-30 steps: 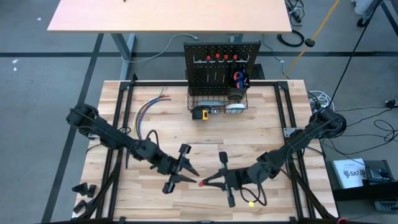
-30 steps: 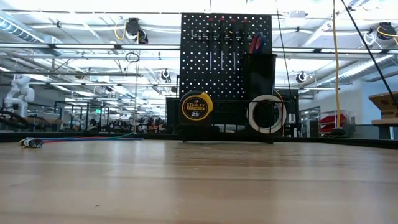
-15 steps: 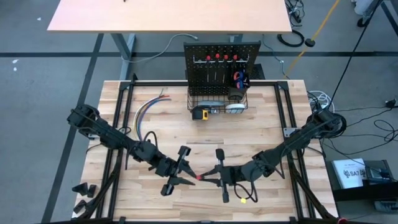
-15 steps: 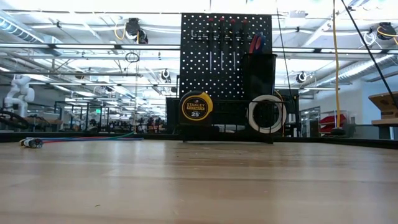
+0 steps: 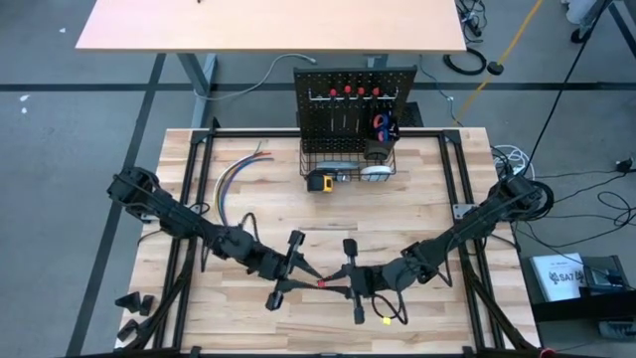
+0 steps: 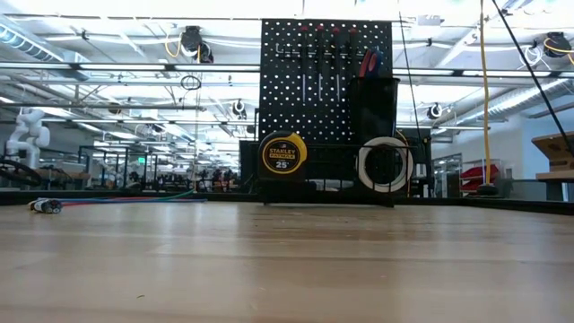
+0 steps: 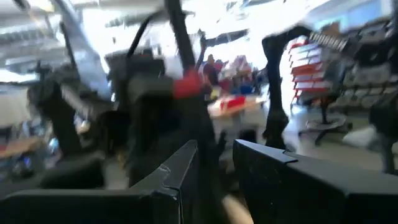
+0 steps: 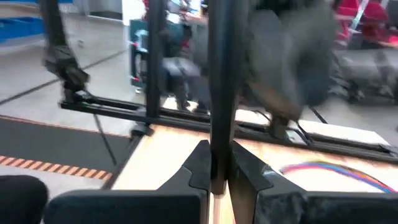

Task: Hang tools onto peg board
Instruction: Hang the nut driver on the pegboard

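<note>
Screwdriver (image 5: 333,282), red at one end with a dark handle, is held upright between the two grippers over the near middle of the table (image 5: 417,224). It looks light, stiff and thin, so it could turn in a grip; the thicker handle is the safer hold. The right gripper (image 5: 348,285) is pinched tight on the handle. The left gripper (image 5: 303,271) stands partly closed at the red end, though whether it grips is unclear. The peg board (image 5: 354,99), already carrying screwdrivers, stands well apart at the far edge.
</note>
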`<action>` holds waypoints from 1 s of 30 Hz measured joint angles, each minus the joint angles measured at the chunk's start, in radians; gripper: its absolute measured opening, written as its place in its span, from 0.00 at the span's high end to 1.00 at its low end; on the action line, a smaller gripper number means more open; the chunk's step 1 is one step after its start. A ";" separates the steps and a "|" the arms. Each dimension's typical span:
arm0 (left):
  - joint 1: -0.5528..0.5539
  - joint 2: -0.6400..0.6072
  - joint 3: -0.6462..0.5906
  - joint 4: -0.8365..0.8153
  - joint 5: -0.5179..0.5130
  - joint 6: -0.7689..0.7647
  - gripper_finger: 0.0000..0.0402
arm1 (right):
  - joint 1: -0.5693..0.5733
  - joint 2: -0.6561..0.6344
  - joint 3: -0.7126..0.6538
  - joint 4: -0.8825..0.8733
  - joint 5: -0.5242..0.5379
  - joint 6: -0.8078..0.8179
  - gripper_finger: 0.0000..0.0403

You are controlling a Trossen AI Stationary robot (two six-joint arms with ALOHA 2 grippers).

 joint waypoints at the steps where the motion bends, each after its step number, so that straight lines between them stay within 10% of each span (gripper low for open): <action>1: 0.001 0.000 0.000 -0.024 -0.009 -0.001 0.72 | 0.003 0.000 0.000 0.004 -0.008 -0.003 0.95; 30: -0.004 0.002 0.005 -0.023 -0.028 -0.020 0.72 | -0.026 -0.001 0.002 -0.093 -0.001 0.095 0.95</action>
